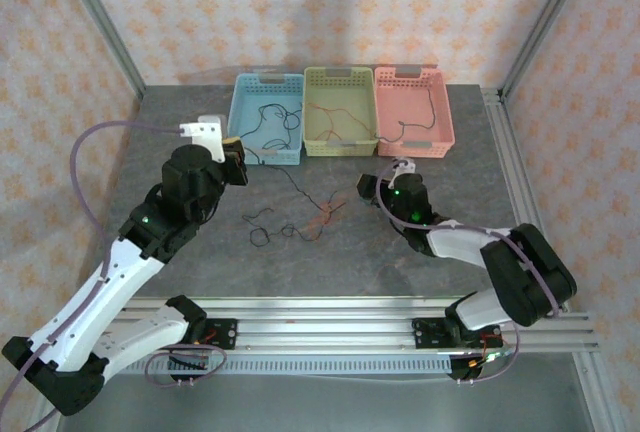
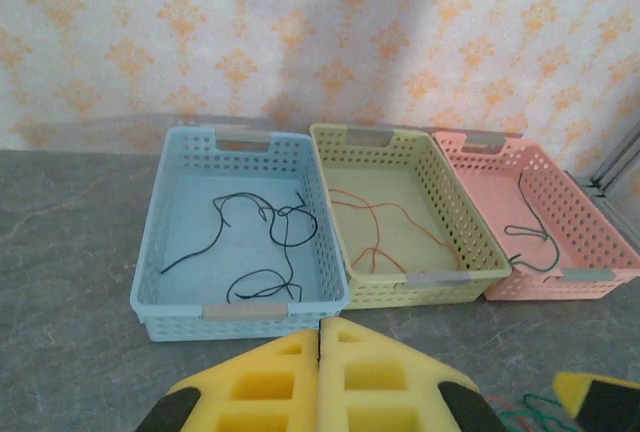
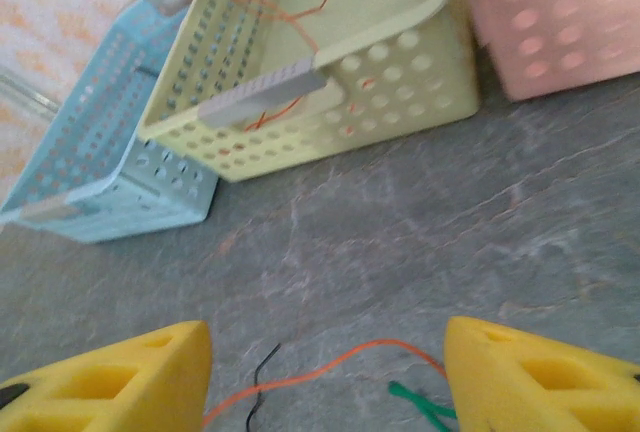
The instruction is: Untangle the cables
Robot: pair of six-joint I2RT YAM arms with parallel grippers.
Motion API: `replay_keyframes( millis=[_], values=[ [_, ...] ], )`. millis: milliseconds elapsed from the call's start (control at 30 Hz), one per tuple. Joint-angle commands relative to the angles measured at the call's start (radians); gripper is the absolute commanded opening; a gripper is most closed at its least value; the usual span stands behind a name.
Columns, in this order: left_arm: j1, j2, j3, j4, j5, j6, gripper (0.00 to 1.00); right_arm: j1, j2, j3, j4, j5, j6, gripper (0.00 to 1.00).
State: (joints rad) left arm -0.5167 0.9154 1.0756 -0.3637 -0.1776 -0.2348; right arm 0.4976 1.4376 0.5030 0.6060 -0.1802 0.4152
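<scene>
Beyond our closed left gripper [image 2: 320, 372], perforated rectangular plastic: blue basket [image 2: 245, 310] holds thin black wire [image 2: 280, 224], yellow basket [image 2: 437, 278] orange wire [image 2: 370, 242], pink basket [image 2: 585, 275] green wire [image 2: 521, 197]. Our right gripper [image 3: 325, 372] gapes wide.

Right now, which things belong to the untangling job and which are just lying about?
Job: tangled cables on table; black cable in blue basket; orange cable in yellow basket; green cable in pink basket.
Not the job: lilac hose, front rail.
</scene>
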Motion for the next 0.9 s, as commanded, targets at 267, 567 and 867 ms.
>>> replay_keyframes(
  millis=[267, 567, 867],
  values=[
    [0.003, 0.06, 0.149, -0.142, -0.086, 0.044, 0.0, 0.129, -0.042, 0.016, 0.076, -0.023, -0.198, 0.63],
    [0.003, 0.12, 0.227, -0.141, -0.183, 0.04, 0.0, 0.133, -0.213, -0.118, 0.218, 0.069, -0.233, 0.74],
    [0.003, 0.159, 0.227, -0.107, -0.18, 0.014, 0.0, 0.233, -0.211, -0.165, 0.38, -0.014, -0.335, 0.74]
  ],
)
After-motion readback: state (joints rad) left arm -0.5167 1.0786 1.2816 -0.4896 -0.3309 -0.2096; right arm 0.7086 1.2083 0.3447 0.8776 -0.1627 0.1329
